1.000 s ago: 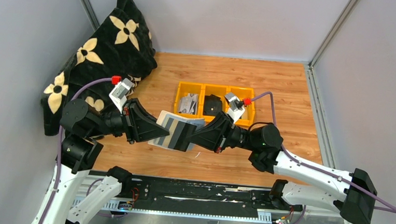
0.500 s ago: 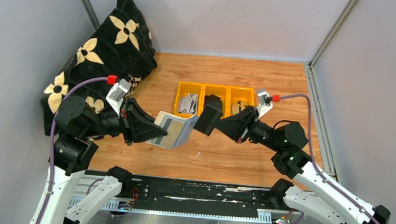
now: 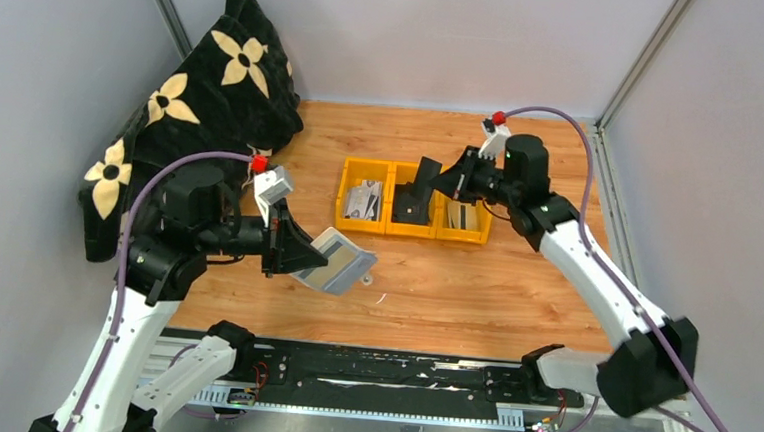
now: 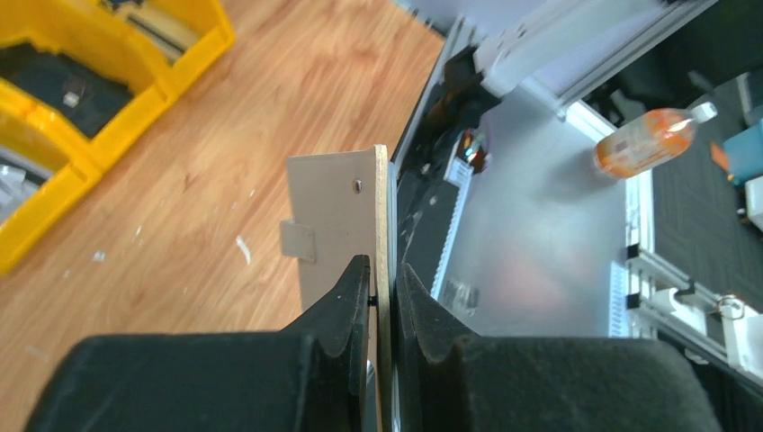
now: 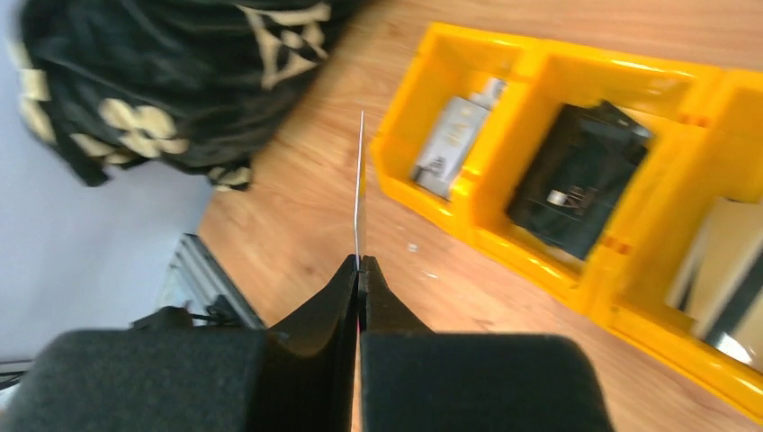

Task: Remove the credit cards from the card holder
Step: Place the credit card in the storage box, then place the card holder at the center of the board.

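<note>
Left fingers (image 4: pixel 367 275): clenching on the card holder (image 4: pixel 335 220), with 1 finger pressing on each face near its edge.
Card holder: hanging in the air over the near part of the tabletop (image 3: pixel 514 284), at lower centre-left of the top view. It is tilting there, its pale grey inside facing up. Its beige outside and small snap tab (image 4: pixel 298 241) are showing in the left wrist view.
Right fingers (image 5: pixel 353 270): pinching 1 credit card (image 5: pixel 360 189), which is showing edge-on as a thin line sticking out past the fingertips.
Right fingers' place: hovering at upper centre of the top view, over the middle compartment of the yellow bins (image 3: pixel 343 189).
Other credit cards (image 3: pixel 364 198): lying in a small pile in the compartment at the frame's left end.
Pale card (image 3: pixel 466 214): lying in the compartment at the frame's right end.
Black item (image 3: pixel 411 206): sitting in the middle compartment.
Holder and bins: not touching, the holder hanging below and left of the bins in the top view.
Cloth (image 3: pixel 216 76): black with cream flowers, lying heaped at upper left of the top view.
</note>
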{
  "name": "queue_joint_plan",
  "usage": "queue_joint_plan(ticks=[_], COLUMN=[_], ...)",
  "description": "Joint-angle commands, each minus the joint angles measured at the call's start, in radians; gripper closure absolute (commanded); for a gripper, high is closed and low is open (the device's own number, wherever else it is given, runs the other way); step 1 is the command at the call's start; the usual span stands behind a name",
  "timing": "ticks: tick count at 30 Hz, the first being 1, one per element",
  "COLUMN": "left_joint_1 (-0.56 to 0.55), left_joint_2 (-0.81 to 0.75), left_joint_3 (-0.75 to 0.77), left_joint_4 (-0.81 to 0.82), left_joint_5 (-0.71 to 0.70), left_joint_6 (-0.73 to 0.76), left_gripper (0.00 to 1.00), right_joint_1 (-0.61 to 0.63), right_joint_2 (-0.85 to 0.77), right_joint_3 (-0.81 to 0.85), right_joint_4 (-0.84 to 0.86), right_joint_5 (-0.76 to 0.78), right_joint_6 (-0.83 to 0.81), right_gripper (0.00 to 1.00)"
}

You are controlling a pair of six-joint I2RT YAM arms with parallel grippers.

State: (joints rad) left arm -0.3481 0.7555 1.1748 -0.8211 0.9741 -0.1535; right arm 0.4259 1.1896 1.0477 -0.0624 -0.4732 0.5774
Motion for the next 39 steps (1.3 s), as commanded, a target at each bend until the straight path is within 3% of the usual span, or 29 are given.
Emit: queue_joint_plan(ticks=[1,13,25,27,30,34,39], left_joint_1=[-0.001,-0.075,-0.135,-0.146,-0.16,-0.171,-0.176], left_joint_2=[0.021,0.172,0.349,0.376,0.412,0.436,0.464], left_joint_3=[-0.051,-0.095,-0.104,-0.108,-0.117,-0.16,-0.229], left_joint_4=[-0.125,-0.188,-0.191,-0.189,-0.157,-0.05,0.103], left_joint_5=[-0.063,-0.192,-0.337,-0.378,-0.462,-0.584,-0.696], left_joint_6=[0.219,0.413,0.606,0.65,0.682,0.723,0.777], left_gripper=[0.89,0.92,0.92,0.92,0.93,0.93,0.95], right_joint_1=[-0.048,-0.022,0.017,0.019,0.018,0.02,0.019], right_joint_2=[0.167,0.679,0.842,0.835,0.795,0.725,0.597], right_joint_3=[0.104,0.482,0.546,0.548,0.548,0.565,0.542], right_joint_4=[-0.171,-0.36,-0.375,-0.376,-0.373,-0.383,-0.368], right_joint_5=[0.033,0.079,0.139,0.173,0.203,0.214,0.188], right_joint_6=[-0.135,-0.24,-0.217,-0.219,-0.216,-0.21,-0.198], right_gripper=[1.0,1.0,0.98,0.92,0.72,0.34,0.27])
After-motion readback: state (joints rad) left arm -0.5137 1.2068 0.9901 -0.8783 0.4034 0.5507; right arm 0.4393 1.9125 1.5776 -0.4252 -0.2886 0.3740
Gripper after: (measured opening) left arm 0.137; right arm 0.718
